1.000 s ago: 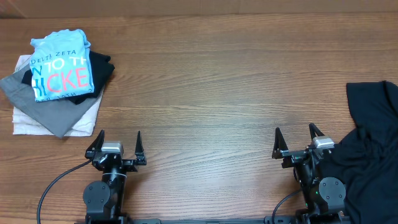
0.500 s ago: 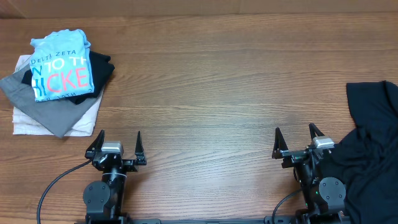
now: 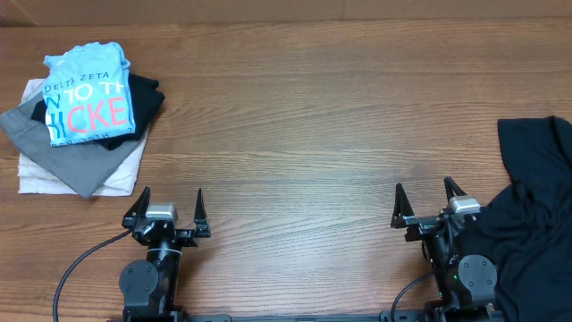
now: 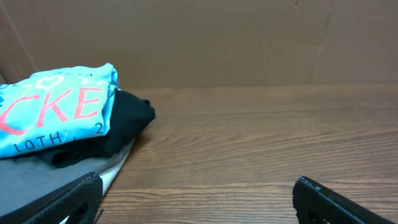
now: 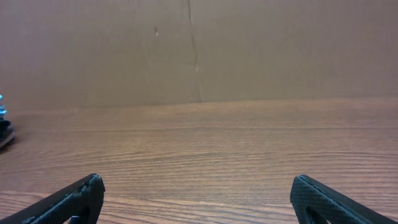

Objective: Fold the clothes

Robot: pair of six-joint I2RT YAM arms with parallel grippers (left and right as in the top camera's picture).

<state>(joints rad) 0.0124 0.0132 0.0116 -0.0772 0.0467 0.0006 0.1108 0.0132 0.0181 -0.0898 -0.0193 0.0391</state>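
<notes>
A wood-grain brown worktop (image 3: 313, 116) offered wide bare room at centre for the crumpled black garment (image 3: 536, 206) bunched at its right edge, probably best dragged inward and spread flat. The stack of folded clothes (image 3: 82, 121) sat far left. The right claw (image 3: 423, 190) and left claw (image 3: 171, 197) stood spread, empty.

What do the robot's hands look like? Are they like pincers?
Yes. The left gripper and right gripper are black, each with two thin pointed fingers like horns and a small silver block behind them. A black cable curls away from the left arm.
</notes>
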